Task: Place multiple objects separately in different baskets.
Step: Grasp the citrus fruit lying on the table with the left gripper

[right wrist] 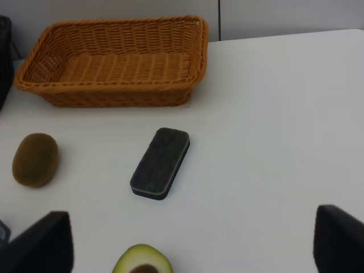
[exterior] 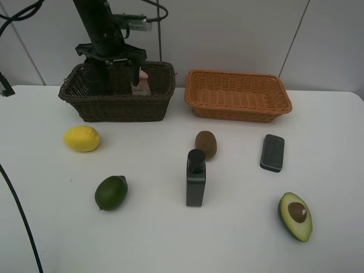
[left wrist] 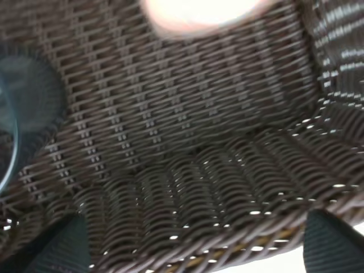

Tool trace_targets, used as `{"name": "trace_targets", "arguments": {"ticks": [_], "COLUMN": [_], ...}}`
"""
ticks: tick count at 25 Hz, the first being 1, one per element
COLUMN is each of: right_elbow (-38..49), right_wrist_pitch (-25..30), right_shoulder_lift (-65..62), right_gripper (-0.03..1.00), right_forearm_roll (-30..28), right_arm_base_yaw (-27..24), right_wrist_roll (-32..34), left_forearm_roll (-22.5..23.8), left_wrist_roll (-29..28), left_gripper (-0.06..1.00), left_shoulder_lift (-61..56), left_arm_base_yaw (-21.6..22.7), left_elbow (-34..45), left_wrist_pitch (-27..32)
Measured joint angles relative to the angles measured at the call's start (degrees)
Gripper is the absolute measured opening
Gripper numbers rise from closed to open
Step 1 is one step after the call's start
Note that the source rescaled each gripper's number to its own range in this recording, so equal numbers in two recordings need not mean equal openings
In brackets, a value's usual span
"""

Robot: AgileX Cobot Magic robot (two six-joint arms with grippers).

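My left gripper (exterior: 115, 74) reaches down into the dark brown basket (exterior: 116, 105), open and empty; in the left wrist view (left wrist: 196, 244) its tips frame the basket's wall. The pink bottle (exterior: 140, 84) and grey cup (left wrist: 23, 114) stand inside that basket. The light tan basket (exterior: 239, 111) holds nothing. On the table lie the lemon (exterior: 81, 139), lime (exterior: 111, 193), kiwi (exterior: 206, 144), black square bottle (exterior: 195, 178), dark pad (exterior: 272, 152) and halved avocado (exterior: 296, 216). My right gripper (right wrist: 190, 242) is open and empty short of the avocado and the pad (right wrist: 160, 163).
The right wrist view also shows the tan basket (right wrist: 114, 96) and the kiwi (right wrist: 35, 159). A grey wall rises just behind the baskets. A black cable (exterior: 23, 216) runs along the table's left side. The right arm does not show in the exterior view.
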Motion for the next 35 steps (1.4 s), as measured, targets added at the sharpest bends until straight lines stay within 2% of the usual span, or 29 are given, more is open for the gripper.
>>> {"name": "trace_targets", "arguments": {"ticks": [6,10,14,20,24,26,31,35], "right_elbow": [0.0,0.0,0.0,0.0,0.0,0.0,0.0,0.0], "right_wrist_pitch": [0.0,0.0,0.0,0.0,0.0,0.0,0.0,0.0], "right_shoulder_lift": [0.0,0.0,0.0,0.0,0.0,0.0,0.0,0.0], "right_gripper": [1.00,1.00,1.00,1.00,1.00,1.00,1.00,1.00], "right_forearm_roll": [0.0,0.0,0.0,0.0,0.0,0.0,0.0,0.0], "right_arm_base_yaw": [0.0,0.0,0.0,0.0,0.0,0.0,0.0,0.0], "right_wrist_roll": [0.0,0.0,0.0,0.0,0.0,0.0,0.0,0.0], "left_forearm_roll": [-1.8,-2.3,-2.3,-1.4,2.1,3.4,4.9,6.6], "left_wrist_roll": [0.0,1.7,10.3,28.4,34.0,34.8,36.2,37.1], "left_gripper": [0.95,0.95,0.95,0.95,0.95,0.95,0.95,0.95], "left_shoulder_lift": [-4.0,-10.7,-19.4,-28.9,-30.5,-30.5,-30.4,-28.9], "left_arm_base_yaw": [0.0,-0.4,-2.0,-4.1,-3.9,-3.4,-2.7,-0.8], "left_elbow": [0.5,6.8,18.1,35.6,44.1,46.9,50.2,50.3], "left_wrist_pitch": [0.0,0.0,0.0,0.1,0.0,-2.4,-12.7,-14.6]}}
